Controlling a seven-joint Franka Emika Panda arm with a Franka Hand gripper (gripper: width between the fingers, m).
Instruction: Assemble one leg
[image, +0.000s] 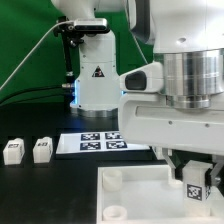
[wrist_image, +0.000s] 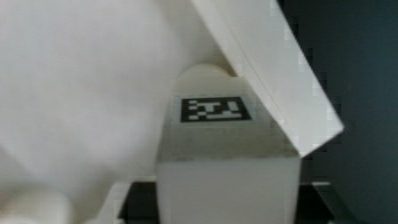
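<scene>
My gripper (image: 196, 168) is shut on a white leg (image: 193, 180) with a black-and-white tag. It holds the leg over the corner of the big white tabletop panel (image: 140, 195) at the exterior view's right. In the wrist view the leg (wrist_image: 217, 140) stands out from between the jaws (wrist_image: 222, 202), and its rounded tip lies against the panel's raised rim (wrist_image: 267, 60). Whether the tip is in a socket is hidden. Two more legs (image: 13, 150) (image: 42, 150) lie on the black table at the exterior view's left.
The marker board (image: 100, 143) lies behind the panel. A round corner socket (image: 115, 178) shows on the panel's left side. The arm's white base (image: 95, 80) stands at the back before a green backdrop.
</scene>
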